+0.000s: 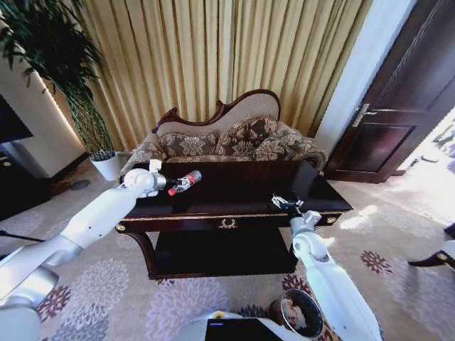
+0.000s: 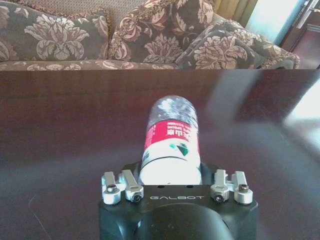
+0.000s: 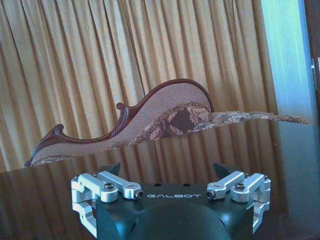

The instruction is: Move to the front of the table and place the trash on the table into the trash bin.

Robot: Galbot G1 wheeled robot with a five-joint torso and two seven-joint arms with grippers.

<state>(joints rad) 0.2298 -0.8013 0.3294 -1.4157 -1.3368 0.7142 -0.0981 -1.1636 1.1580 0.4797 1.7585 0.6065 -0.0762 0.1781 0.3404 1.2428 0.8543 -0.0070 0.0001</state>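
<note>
Dark glossy wood fills the middle of the head view — the table (image 1: 234,206) with its gold trim stands right before me, a patterned sofa (image 1: 227,138) behind it. My left gripper (image 1: 165,182), left of centre, is closing around the bottle (image 1: 186,182), which sticks out sideways toward the right, still lying on the tabletop as far as I can judge. My right gripper (image 1: 284,203) rests low over the table's right front part, holding nothing. The trash bin (image 1: 298,312) sits at the bottom edge, right of centre, partly hidden by my right arm, with pale crumpled stuff inside it.

From the left wrist, the bottle (image 2: 171,145) runs straight out from between my fingers (image 2: 120,186) in the lower middle of the frame: clear ribbed plastic, red-and-white label, the far end a blurred dome. I do not grip it yet, so it could tip or slide out on a fast swing — the plastic is smooth.

From the right wrist, the right gripper (image 3: 172,200) at the bottom of the frame is spread wide and empty above the polished surface. The bin lies on the right side, so my left arm's path may cross the right arm.
</note>
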